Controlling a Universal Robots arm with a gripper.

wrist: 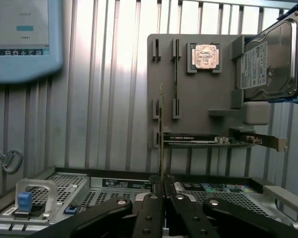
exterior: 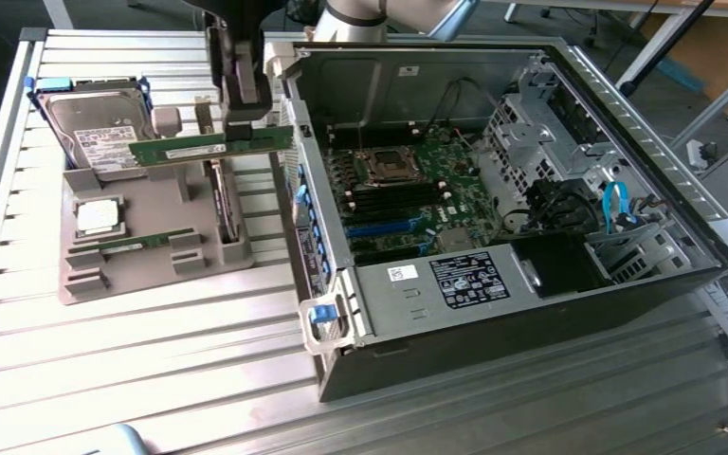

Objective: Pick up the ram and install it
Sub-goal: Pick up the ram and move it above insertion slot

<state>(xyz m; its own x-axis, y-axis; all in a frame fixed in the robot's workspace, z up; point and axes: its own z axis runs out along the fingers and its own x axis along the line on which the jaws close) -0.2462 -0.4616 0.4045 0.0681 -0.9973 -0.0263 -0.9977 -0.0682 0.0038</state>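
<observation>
The ram hangs level in the air, pinched along its upper edge by the jaws, which are closed almost fully onto the thin board. It sits above the grey holder tray, just beside the side wall of the open computer case. The tray holds a second stick, a processor chip and a hard drive, and it rests on the ribbed metal worktop.

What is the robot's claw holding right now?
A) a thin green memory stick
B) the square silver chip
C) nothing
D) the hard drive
A: the gripper is shut on the ram, holding it in the air above the grey tray.
</observation>
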